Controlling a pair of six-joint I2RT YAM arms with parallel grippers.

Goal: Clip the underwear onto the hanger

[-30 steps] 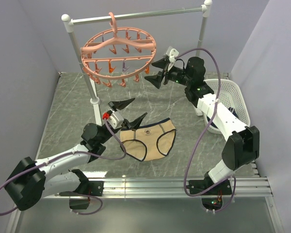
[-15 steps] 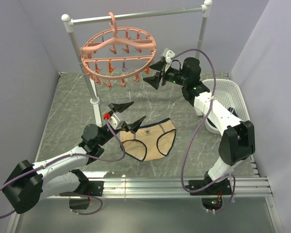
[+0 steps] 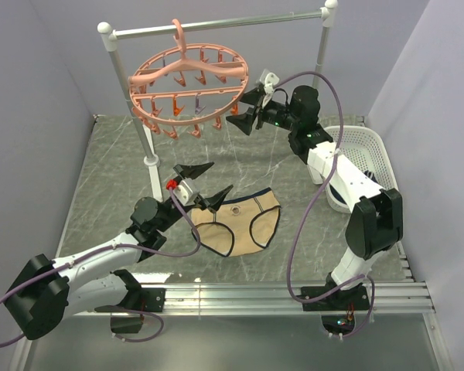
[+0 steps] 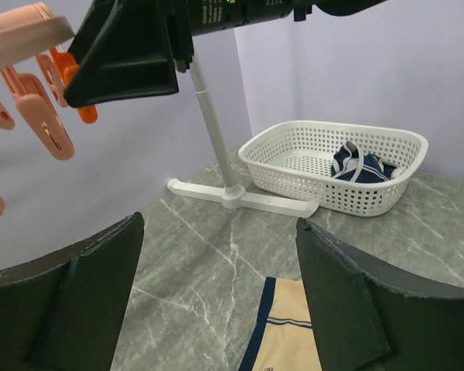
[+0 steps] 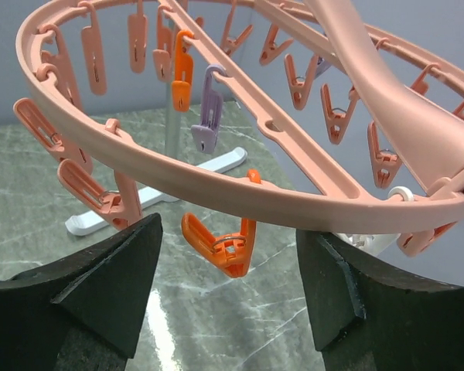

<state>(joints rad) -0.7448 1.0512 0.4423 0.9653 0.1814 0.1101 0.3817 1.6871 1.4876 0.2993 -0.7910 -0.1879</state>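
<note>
The left gripper (image 3: 223,175), wide open and empty, hung high above the left end of the underwear (image 3: 240,224), which lay flat with its waistband running left-right. The right gripper (image 3: 238,110), also open and empty, faced the hanger (image 3: 189,73) rim, close by.

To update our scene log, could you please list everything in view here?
underwear: one, beige with navy trim, flat on the table.
hanger: one, salmon-pink ring, hooked on the rack's bar.
clips: many, mostly pink, some orange, two purple, dangling from the hanger.
rack: one, silver and white, at the table's back.
basket: one, white, back right.
cloth: one, navy and white, in the basket.
table: one, grey marble, under everything.
left gripper: one, black, open, high above the underwear.
right gripper: one, black, open, beside the hanger's rim.
</note>
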